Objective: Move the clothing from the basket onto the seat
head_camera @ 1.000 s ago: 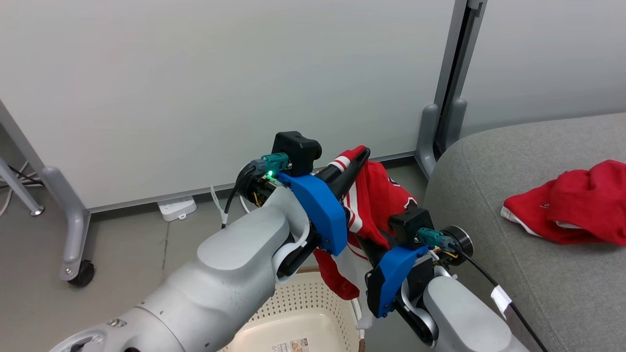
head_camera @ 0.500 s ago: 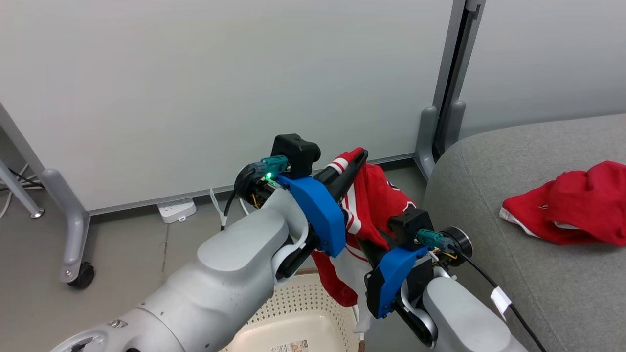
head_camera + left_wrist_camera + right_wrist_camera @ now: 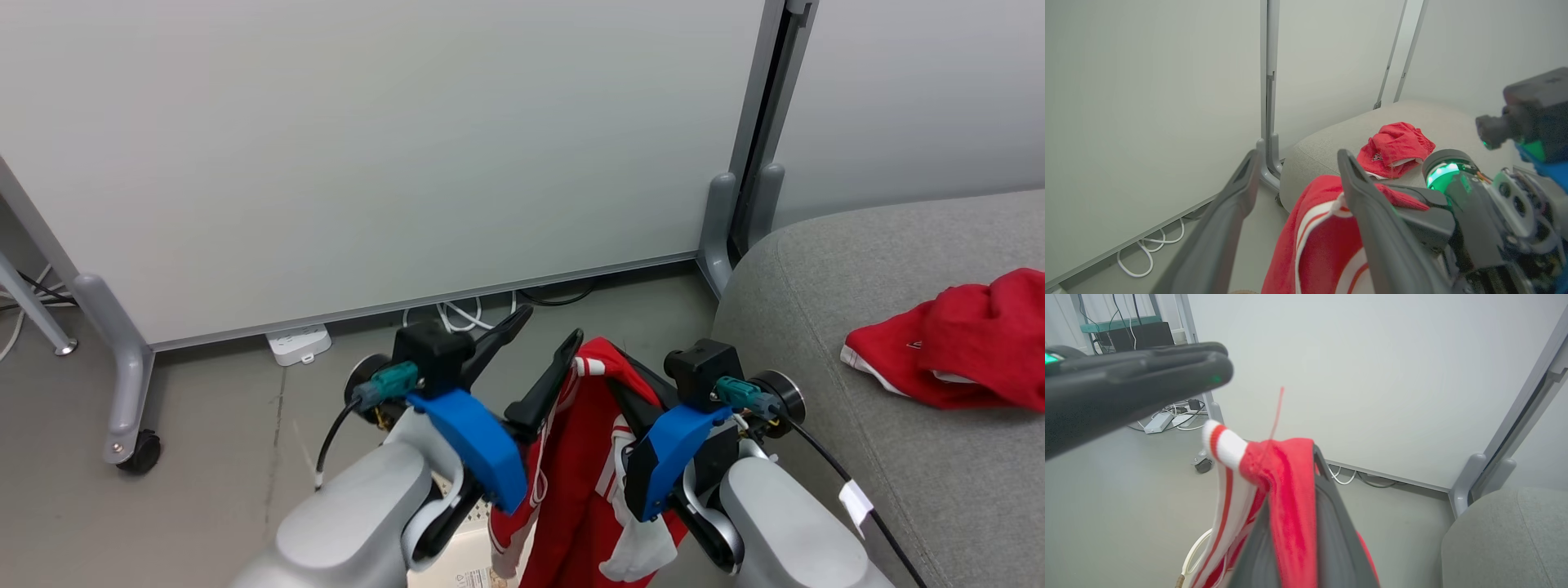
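Note:
A red garment (image 3: 581,457) with white striped trim hangs from my right gripper (image 3: 622,390), which is shut on its top edge. The right wrist view shows that fabric (image 3: 1286,490) draped over my right gripper (image 3: 1298,465). My left gripper (image 3: 549,323) stands open just left of the garment, its right finger beside the cloth and nothing between the fingers (image 3: 1249,179). A second red garment (image 3: 955,343) lies crumpled on the grey seat (image 3: 857,269) at the right. A sliver of the cream basket (image 3: 467,555) peeks out under my left forearm.
White partition panels stand behind, on grey feet with a caster (image 3: 140,452). A power strip (image 3: 299,344) and looped white cables (image 3: 465,314) lie on the floor at the wall's foot. A grey post (image 3: 739,204) rises at the seat's left corner.
My left gripper has let go of the garment and opened, and it now sits lower. The garment has dropped and hangs from the right gripper alone.

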